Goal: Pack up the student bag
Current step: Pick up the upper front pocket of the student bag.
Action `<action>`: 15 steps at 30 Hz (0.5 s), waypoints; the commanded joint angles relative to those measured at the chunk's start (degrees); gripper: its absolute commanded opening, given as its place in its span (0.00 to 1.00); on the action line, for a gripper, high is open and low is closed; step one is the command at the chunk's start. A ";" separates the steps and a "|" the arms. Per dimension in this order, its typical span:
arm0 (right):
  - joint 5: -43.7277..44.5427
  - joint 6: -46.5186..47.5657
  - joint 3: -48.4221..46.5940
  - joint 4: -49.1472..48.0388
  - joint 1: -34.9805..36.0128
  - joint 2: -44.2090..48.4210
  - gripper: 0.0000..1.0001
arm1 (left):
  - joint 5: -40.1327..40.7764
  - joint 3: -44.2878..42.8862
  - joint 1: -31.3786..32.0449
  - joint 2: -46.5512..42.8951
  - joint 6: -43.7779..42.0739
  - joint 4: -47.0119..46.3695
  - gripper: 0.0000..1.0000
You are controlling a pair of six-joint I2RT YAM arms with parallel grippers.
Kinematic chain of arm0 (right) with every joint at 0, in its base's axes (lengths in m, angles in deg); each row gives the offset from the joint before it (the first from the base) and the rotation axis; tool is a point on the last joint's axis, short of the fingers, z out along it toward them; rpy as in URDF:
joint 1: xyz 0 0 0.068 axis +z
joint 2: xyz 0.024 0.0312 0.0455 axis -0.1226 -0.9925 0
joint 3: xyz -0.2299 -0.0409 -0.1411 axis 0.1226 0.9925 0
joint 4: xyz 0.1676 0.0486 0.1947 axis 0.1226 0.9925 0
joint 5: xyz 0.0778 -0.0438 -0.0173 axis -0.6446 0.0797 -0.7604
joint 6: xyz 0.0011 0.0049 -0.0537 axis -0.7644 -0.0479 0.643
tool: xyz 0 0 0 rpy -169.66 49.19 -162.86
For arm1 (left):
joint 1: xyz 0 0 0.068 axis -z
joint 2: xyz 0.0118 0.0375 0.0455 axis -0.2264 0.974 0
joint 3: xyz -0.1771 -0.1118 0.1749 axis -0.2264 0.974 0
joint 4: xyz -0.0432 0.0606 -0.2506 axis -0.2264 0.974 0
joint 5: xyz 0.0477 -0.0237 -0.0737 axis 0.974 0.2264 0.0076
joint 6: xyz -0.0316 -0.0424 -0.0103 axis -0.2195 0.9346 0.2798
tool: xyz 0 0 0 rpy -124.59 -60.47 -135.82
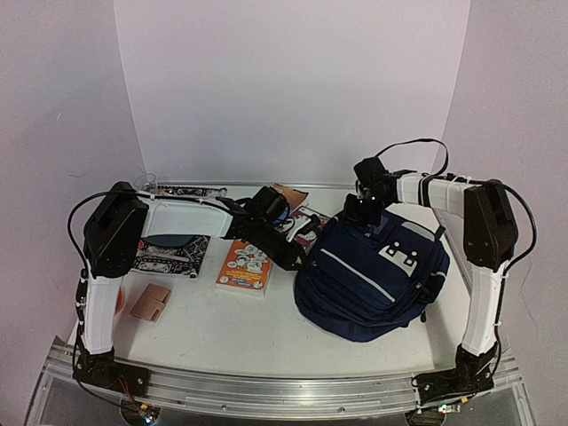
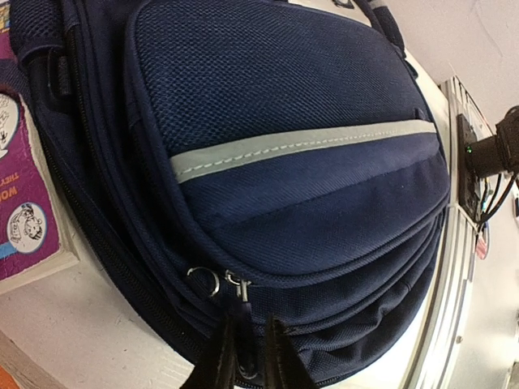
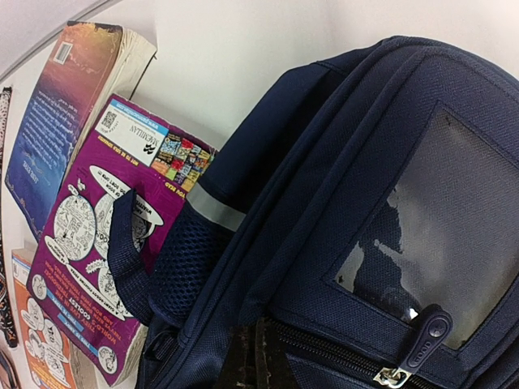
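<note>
Near edge of table [image 1: 266, 342]: a tan case [image 1: 151, 303] is noted at left, lying loose. Just beyond it, an orange book [image 1: 244, 266] lies flat at centre. The bag [image 1: 373, 275] is laid to the right of the book, front pockets up, filling the right half of the table.

Left gripper [image 2: 247, 344] is set low at the bag's left side. Its jaws are drawn narrow and closed on the zip pull [image 2: 242, 298], whose dark tab runs down between the fingertips [image 2: 223, 361]. Every zip line seen from here is closed.

Further back, a patterned mat [image 1: 169, 256] lies under the left arm. A purple book [image 3: 97, 267] is tucked against the bag's side by the mesh pocket. Right gripper [image 3: 255, 352] is pressed to the bag's top edge beside another zip, jaws fully together. Whether fabric is pinched cannot be told. A blue-covered book [image 3: 65, 113] lies furthest back.

Progress is judged early. Nothing is seen packed, and the books and case are all outside. Opening a compartment appears to be the step in hand. Loading and closing are left.
</note>
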 commanded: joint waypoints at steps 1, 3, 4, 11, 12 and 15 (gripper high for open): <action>-2.93 -0.07 -2.10 0.06 1.35 1.14 0.00 | -1.35 -1.47 -0.07 0.33 -0.68 0.87 0.06; -2.75 -0.10 -2.59 0.09 1.35 0.81 0.00 | -0.99 -1.11 -0.08 -0.22 -0.52 1.25 0.01; -2.62 -0.15 -2.87 0.08 1.35 0.66 0.00 | -0.70 -0.89 -0.05 -0.68 -0.26 1.37 0.00; 0.28 -2.63 -4.69 0.06 1.33 -0.42 0.00 | 0.92 0.43 1.10 -3.92 2.95 1.62 0.00; 0.60 -3.33 -5.06 0.06 1.35 -0.64 0.00 | 1.81 0.61 1.93 -4.51 3.71 1.62 0.00; 3.53 -5.98 -6.26 0.29 1.46 -1.10 0.00 | 5.65 1.43 5.36 -5.91 5.99 1.61 0.00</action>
